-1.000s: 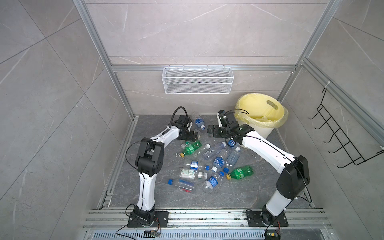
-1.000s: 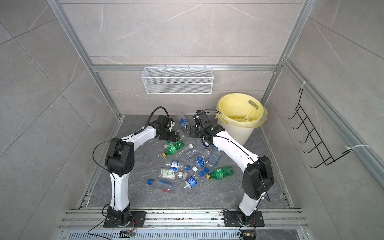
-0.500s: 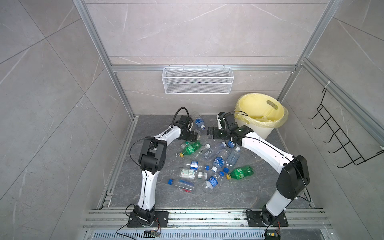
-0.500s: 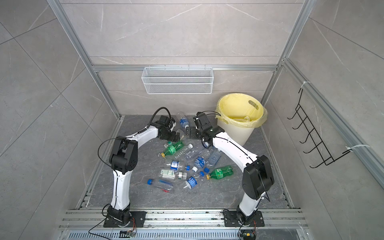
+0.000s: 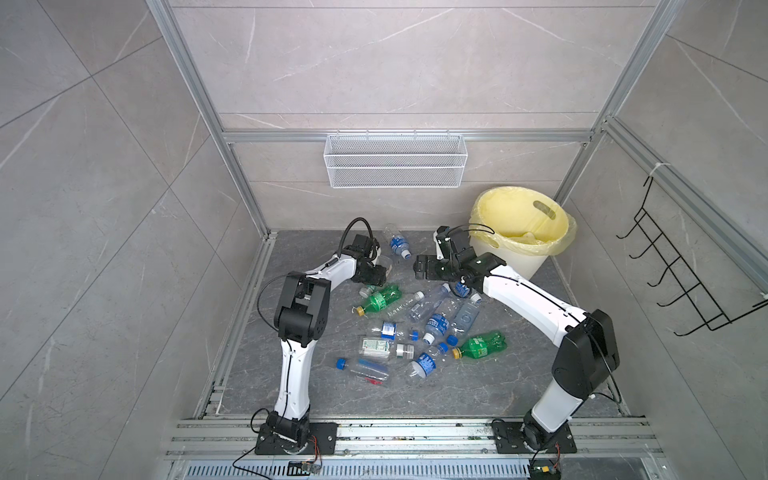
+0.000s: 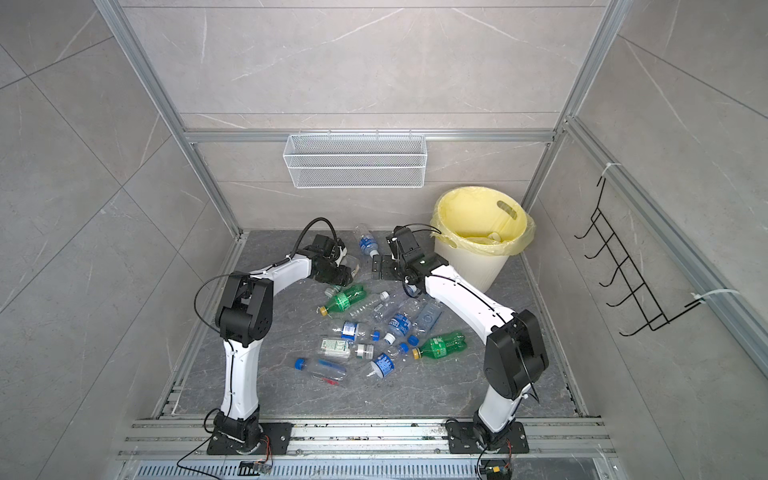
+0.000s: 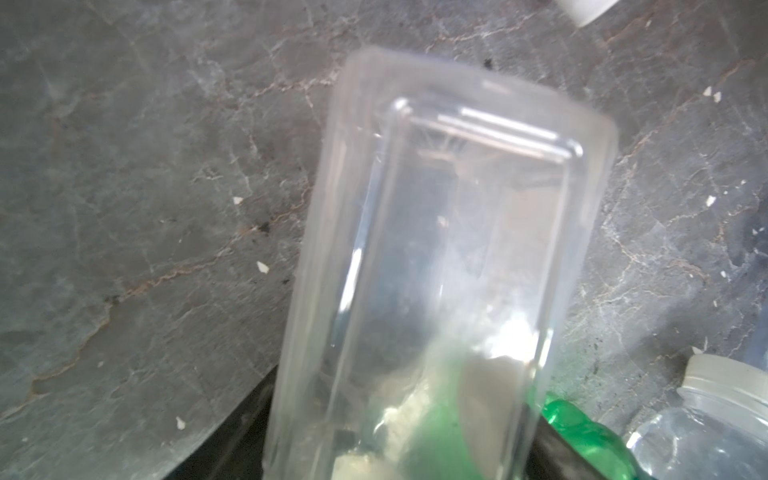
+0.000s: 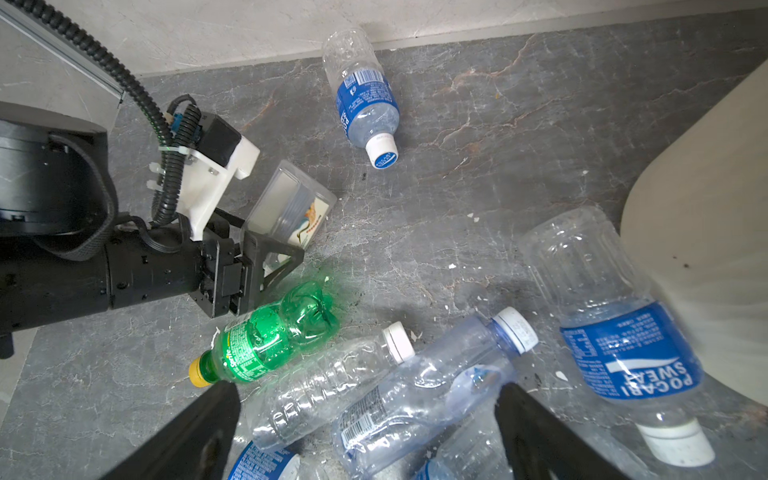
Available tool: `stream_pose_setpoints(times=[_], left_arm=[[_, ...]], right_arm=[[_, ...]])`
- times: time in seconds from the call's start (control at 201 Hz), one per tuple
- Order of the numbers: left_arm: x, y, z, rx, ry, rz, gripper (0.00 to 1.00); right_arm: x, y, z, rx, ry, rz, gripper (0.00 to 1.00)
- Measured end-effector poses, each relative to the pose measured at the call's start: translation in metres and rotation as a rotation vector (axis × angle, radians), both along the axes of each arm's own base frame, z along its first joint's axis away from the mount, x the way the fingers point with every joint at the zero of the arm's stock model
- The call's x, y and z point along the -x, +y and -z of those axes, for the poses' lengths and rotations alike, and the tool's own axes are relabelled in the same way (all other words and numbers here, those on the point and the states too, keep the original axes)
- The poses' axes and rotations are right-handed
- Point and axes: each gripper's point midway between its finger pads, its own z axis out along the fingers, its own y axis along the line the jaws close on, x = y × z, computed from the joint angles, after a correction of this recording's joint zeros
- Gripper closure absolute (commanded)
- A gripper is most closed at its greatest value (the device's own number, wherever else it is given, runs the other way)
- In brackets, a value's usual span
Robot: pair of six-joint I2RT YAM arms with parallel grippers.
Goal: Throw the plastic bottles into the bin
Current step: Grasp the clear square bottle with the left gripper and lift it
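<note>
**While a clear bottle was being gripped on the left, the bin was not yet reached**

Where the black fingers (image 8: pixel 274 254) of the left gripper (image 8: pixel 286 245) could be seen, they were closing on the two flat sides of a clear, square-sided plastic bottle with a small picture label (image 8: pixel 291 203). It was therefore judged to be merely straddled, not yet clamped. In the left wrist view this bottle was shown running out from between the jaws, low over the dark grey marbled floor (image 7: pixel 124 208). Whether it was lifted clear could not be told. Just beside it a green plastic bottle with a yellow cap (image 8: pixel 270 336) was lying.

The right gripper (image 8: pixel 365 390) was held with its fingers wide apart and nothing between them, over a heap of clear, blue-labelled plastic bottles (image 5: pixel 436 320) strewn across the middle of the floor. One more blue-labelled bottle (image 8: pixel 365 104) was lying apart by the back wall. The round cream bin lined with a pale yellow bag (image 5: pixel 523 264) was standing in the far right corner, just beyond the right gripper and well apart from the straddled bottle.

The step in hand was judged to be the pick-up. For the next move, a firm grip on the smooth, thin walls would be needed. The bottle would have to be raised above the rim and carried past the right arm before being released.
</note>
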Motion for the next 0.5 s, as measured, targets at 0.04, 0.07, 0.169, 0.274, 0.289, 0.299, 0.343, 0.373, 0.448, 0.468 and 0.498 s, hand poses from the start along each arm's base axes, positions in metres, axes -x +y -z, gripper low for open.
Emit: stream_pose_setpoints(times=[0.04, 0.07, 0.169, 0.274, 0.289, 0.299, 0.343, 0.373, 0.448, 0.468, 0.498], left_arm=[[0.001, 0.001, 0.0, 0.001, -0.005, 0.0, 0.39], [0.003, 0.001, 0.0, 0.0, -0.005, 0.001, 0.39], [0.009, 0.004, -0.001, -0.003, -0.002, 0.002, 0.41], [0.014, 0.006, -0.01, 0.001, -0.012, 0.001, 0.45], [0.014, 0.006, -0.014, 0.003, -0.018, 0.001, 0.45], [0.015, 0.006, -0.015, 0.004, -0.02, 0.001, 0.45], [0.015, 0.006, -0.024, 0.011, -0.038, 0.001, 0.45], [0.015, 0.006, -0.031, 0.017, -0.053, 0.001, 0.46], [0.016, 0.006, -0.053, 0.034, -0.095, 0.001, 0.47], [0.016, 0.006, -0.058, 0.038, -0.106, 0.0, 0.47], [0.017, 0.006, -0.067, 0.048, -0.122, -0.001, 0.47]], right_arm=[[0.0, 0.0, 0.0, 0.0, 0.001, 0.0, 0.0], [0.0, 0.0, 0.0, 0.0, 0.0, 0.0, 0.0], [-0.001, 0.001, -0.001, -0.011, -0.001, 0.004, 0.0], [-0.001, 0.003, -0.001, -0.029, 0.005, 0.009, 0.0], [0.0, 0.003, -0.002, -0.032, 0.005, 0.009, 0.0], [-0.001, 0.003, -0.002, -0.034, 0.005, 0.01, 0.0], [0.0, 0.004, -0.002, -0.042, 0.007, 0.011, 0.01], [0.0, 0.005, -0.002, -0.048, 0.011, 0.014, 0.0], [0.0, 0.006, -0.002, -0.061, 0.018, 0.016, 0.0], [0.001, 0.006, -0.002, -0.064, 0.019, 0.017, 0.01], [0.0, 0.007, -0.003, -0.071, 0.021, 0.019, 0.01]])
